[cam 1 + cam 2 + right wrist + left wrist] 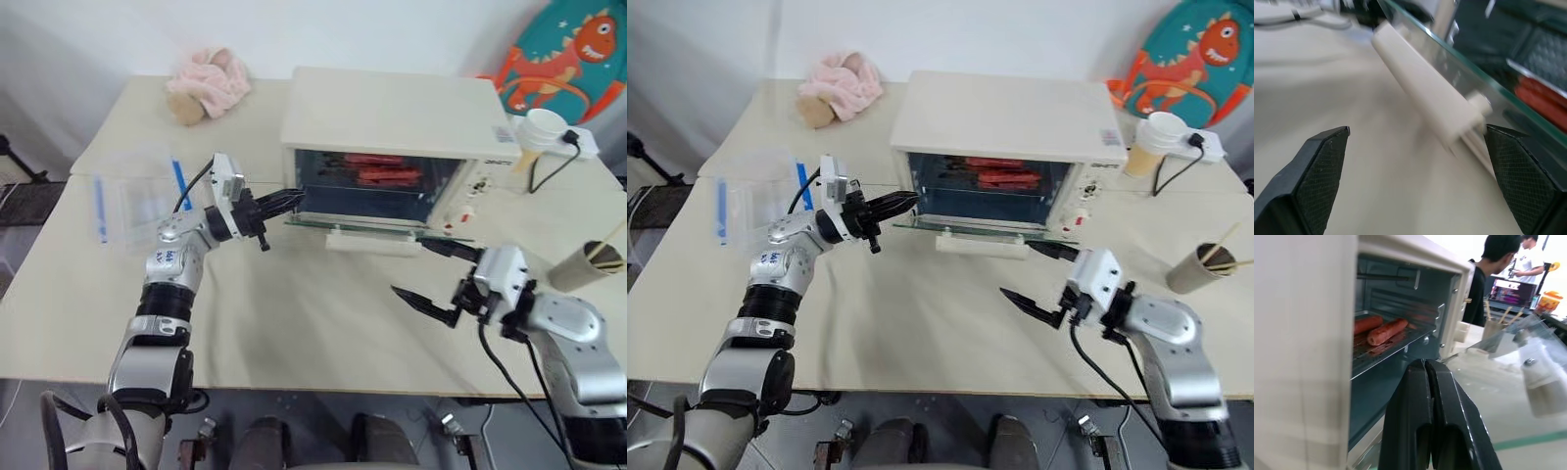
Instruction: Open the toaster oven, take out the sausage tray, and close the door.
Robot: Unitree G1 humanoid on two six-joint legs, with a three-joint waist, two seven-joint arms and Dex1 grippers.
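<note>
The cream-white toaster oven (392, 113) stands at the middle back of the table. Its glass door (367, 223) hangs partly open, tilted up at a slant, with the bar handle (372, 241) at the front. Inside, the silver ridged sausage tray (1376, 350) sits on a rack and carries two reddish sausages (1382, 331). My left gripper (291, 200) is shut with nothing in it, its tips at the left end of the oven mouth, just above the door. My right gripper (426, 270) stands open near the handle's right end; the handle (1425, 88) shows between its fingers (1322, 166).
A clear plastic box with blue clips (137, 196) lies left of my left arm. A pink plush toy (208, 86) sits at the back left. A paper cup (542, 132) and a cable stand right of the oven, and a cup with sticks (585, 264) is further forward. People stand in the background (1493, 264).
</note>
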